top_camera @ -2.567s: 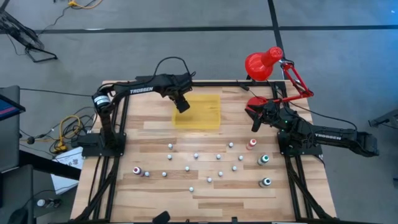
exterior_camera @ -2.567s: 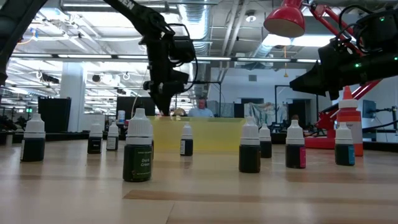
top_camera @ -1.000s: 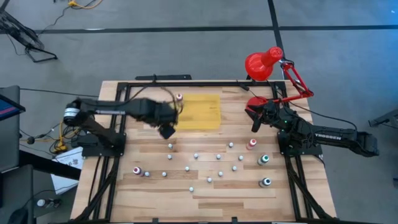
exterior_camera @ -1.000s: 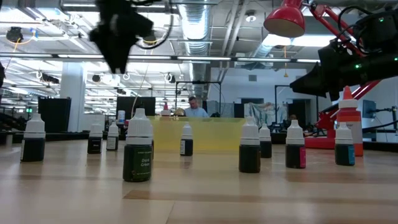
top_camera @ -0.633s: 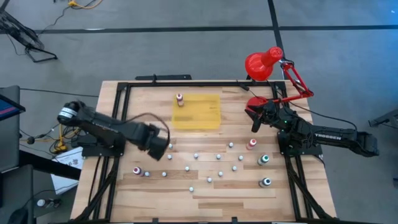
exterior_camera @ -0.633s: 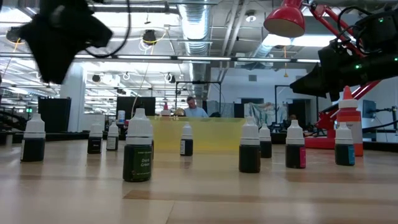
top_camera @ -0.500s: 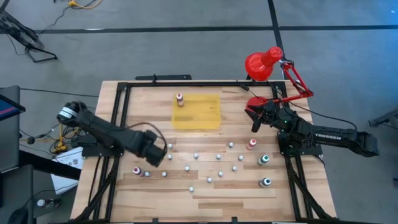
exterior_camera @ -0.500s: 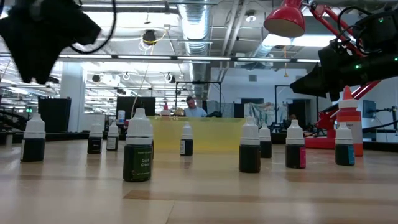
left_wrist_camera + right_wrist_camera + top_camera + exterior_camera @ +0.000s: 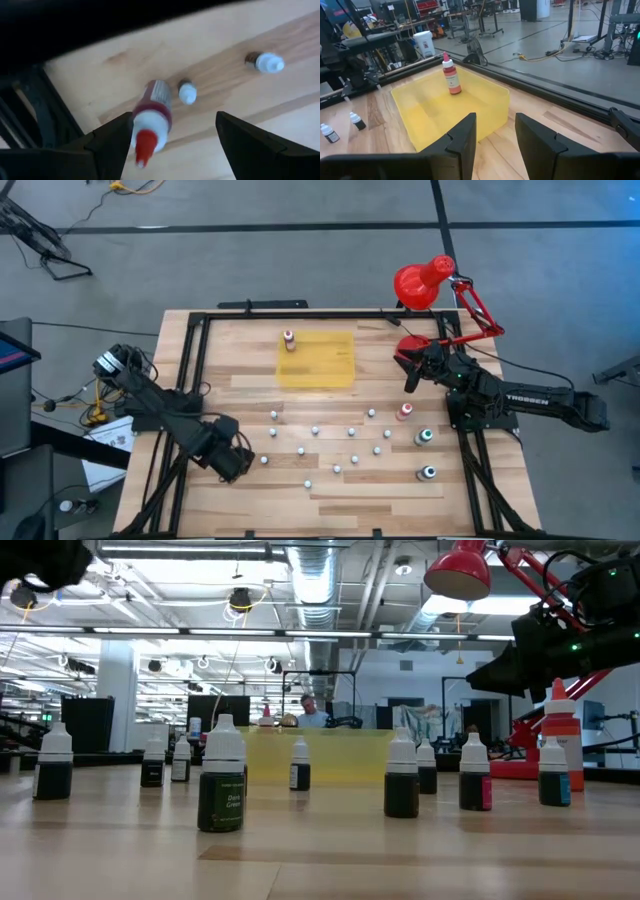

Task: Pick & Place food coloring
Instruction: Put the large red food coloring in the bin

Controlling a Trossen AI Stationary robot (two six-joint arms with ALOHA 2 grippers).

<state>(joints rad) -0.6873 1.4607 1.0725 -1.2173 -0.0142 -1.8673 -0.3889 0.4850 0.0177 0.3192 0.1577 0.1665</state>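
A red-capped bottle of food coloring [image 9: 152,112] stands on the table directly under the left gripper [image 9: 170,142], nearer one finger than the other, with both fingers spread wide and nothing between them. Two tiny white-capped bottles [image 9: 187,92] stand just beyond the fingertips, a little apart from each other. In the overhead view the left gripper [image 9: 228,460] hangs over the near-left part of the table [image 9: 340,500], close to the dark frame rail at that edge. One red bottle [image 9: 450,75] already stands upright in the yellow tray [image 9: 485,107], straight ahead of the right gripper [image 9: 495,132], whose fingers are parted and empty; that arm waits beside the red desk lamp [image 9: 425,280]. The step in hand appears to be the approach for another pick. The next move calls for centring the fingers on the red-capped bottle, descending and closing. The small neighbours leave little room on the far side and could be knocked. The other bottles [image 9: 350,435] are scattered across the middle of the table, and the way to the tray looks open above them.
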